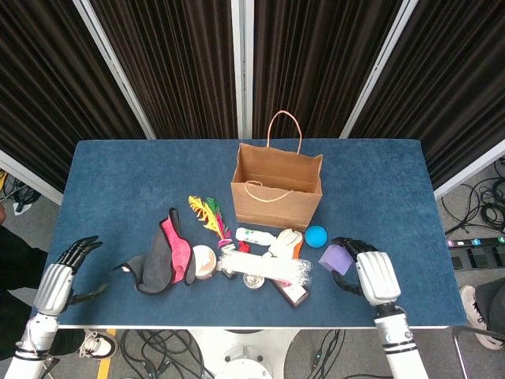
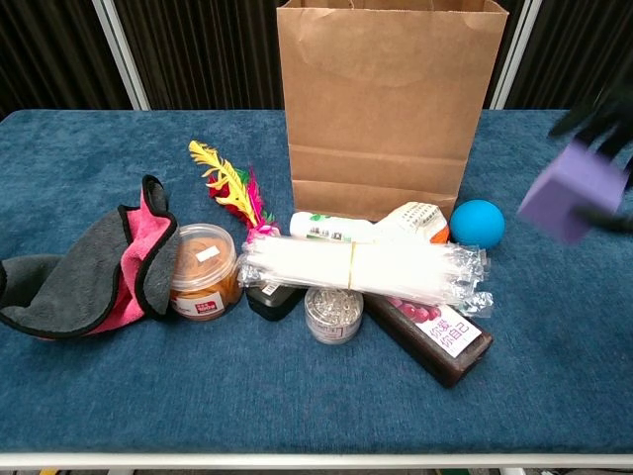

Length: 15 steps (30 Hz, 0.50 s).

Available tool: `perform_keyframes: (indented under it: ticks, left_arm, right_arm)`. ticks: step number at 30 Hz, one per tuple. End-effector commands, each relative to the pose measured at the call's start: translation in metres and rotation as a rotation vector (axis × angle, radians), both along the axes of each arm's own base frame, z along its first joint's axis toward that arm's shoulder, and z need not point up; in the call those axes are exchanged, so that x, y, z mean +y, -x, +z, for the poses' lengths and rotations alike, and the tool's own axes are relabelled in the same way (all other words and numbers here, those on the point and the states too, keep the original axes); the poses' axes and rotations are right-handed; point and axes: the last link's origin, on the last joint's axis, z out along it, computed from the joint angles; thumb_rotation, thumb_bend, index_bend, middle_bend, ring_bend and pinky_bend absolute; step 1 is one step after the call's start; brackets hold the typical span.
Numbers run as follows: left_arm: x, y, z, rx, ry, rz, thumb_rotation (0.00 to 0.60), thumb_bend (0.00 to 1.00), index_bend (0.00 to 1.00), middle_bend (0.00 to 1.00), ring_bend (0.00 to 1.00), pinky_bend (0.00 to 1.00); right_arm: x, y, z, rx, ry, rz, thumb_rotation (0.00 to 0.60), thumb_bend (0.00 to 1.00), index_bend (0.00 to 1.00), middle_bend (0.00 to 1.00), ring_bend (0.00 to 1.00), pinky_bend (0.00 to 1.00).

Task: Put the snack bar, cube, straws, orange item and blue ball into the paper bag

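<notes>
The brown paper bag (image 1: 276, 185) (image 2: 391, 109) stands open at mid-table. My right hand (image 1: 371, 272) (image 2: 601, 117) grips the purple cube (image 1: 335, 257) (image 2: 572, 190) and holds it off the table, right of the bag; it is motion-blurred in the chest view. The blue ball (image 1: 316, 235) (image 2: 477, 223) lies by the bag's front right corner. The bundle of clear straws (image 1: 268, 268) (image 2: 366, 269) rests across the dark snack bar (image 1: 290, 292) (image 2: 435, 336). The white-and-orange item (image 1: 290, 243) (image 2: 420, 223) sits behind the straws. My left hand (image 1: 61, 276) hovers open at the table's front left corner.
A grey and pink cloth (image 2: 89, 267) lies at the left. Beside it are an orange-filled tub (image 2: 203, 269), a coloured feather toy (image 2: 229, 183), a white tube (image 2: 328, 228) and a small round tin (image 2: 331, 315). The table's front edge (image 2: 316, 457) is close.
</notes>
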Motion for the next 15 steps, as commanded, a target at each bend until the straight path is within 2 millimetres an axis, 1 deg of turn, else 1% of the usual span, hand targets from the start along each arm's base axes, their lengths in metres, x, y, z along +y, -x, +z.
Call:
perform_keyframes:
  ticks: [1, 2, 5, 8, 9, 12, 15]
  left_arm:
    - [0.001, -0.002, 0.001, -0.001, -0.004, -0.008, 0.6, 0.24, 0.24, 0.23, 0.15, 0.24]
    - [0.001, -0.003, 0.001, -0.001, -0.005, -0.01, 0.6, 0.24, 0.24, 0.23, 0.15, 0.24]
    - [0.002, -0.005, 0.002, 0.001, -0.011, -0.016, 0.6, 0.24, 0.24, 0.23, 0.15, 0.24]
    - [0.003, -0.006, 0.003, 0.001, -0.014, -0.015, 0.6, 0.24, 0.24, 0.23, 0.15, 0.24]
    - [0.003, -0.006, 0.004, 0.0, -0.016, -0.015, 0.6, 0.24, 0.24, 0.23, 0.15, 0.24]
    - [0.005, -0.006, 0.006, 0.006, -0.018, -0.017, 0.6, 0.24, 0.24, 0.23, 0.15, 0.24]
    - [0.006, -0.006, 0.008, 0.006, -0.026, -0.013, 0.6, 0.24, 0.24, 0.23, 0.15, 0.24]
  right_arm:
    - [-0.004, -0.03, 0.051, 0.011, 0.17, 0.097, 0.6, 0.26, 0.29, 0.4, 0.33, 0.44]
    - [-0.006, -0.034, 0.056, 0.01, 0.186, 0.109, 0.6, 0.26, 0.29, 0.4, 0.33, 0.44]
    - [-0.023, -0.062, 0.078, -0.013, 0.258, 0.169, 0.6, 0.26, 0.29, 0.4, 0.33, 0.44]
    - [-0.042, -0.083, 0.085, -0.075, 0.287, 0.2, 0.6, 0.26, 0.29, 0.4, 0.33, 0.44]
    - [-0.053, -0.092, 0.086, -0.092, 0.306, 0.216, 0.6, 0.26, 0.3, 0.4, 0.33, 0.44]
    - [-0.087, -0.113, 0.079, -0.104, 0.341, 0.241, 0.6, 0.26, 0.3, 0.4, 0.34, 0.45]
    - [-0.122, -0.134, 0.062, -0.093, 0.341, 0.246, 0.6, 0.26, 0.31, 0.4, 0.34, 0.45]
